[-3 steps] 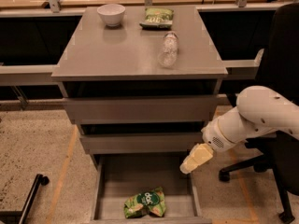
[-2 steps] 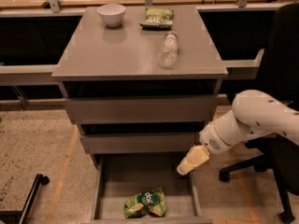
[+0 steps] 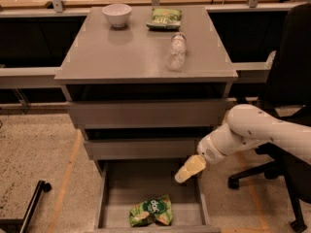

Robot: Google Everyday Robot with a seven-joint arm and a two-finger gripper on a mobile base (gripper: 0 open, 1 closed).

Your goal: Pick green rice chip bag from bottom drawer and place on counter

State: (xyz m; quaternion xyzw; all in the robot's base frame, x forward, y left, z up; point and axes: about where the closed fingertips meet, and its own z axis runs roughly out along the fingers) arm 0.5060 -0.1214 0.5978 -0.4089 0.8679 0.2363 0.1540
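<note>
We see the counter (image 3: 131,57) topping the cabinet, with a bowl (image 3: 116,14) at its far left, a flat bag (image 3: 164,18) just right of the bowl along the far edge, and a bottle (image 3: 176,51) nearer us, right of centre. Below the counter two drawer fronts (image 3: 146,113) sit one above the other, and beneath them the bottom drawer (image 3: 141,183) stands pulled out toward us. The rice chip bag (image 3: 151,210) lies in it, on the floor near the front edge. The gripper (image 3: 182,175) hangs over the drawer's right rear part, above and right of the bag, apart from it, on an arm (image 3: 262,132) reaching in from the right, where a chair (image 3: 291,81) stands beside the cabinet.
</note>
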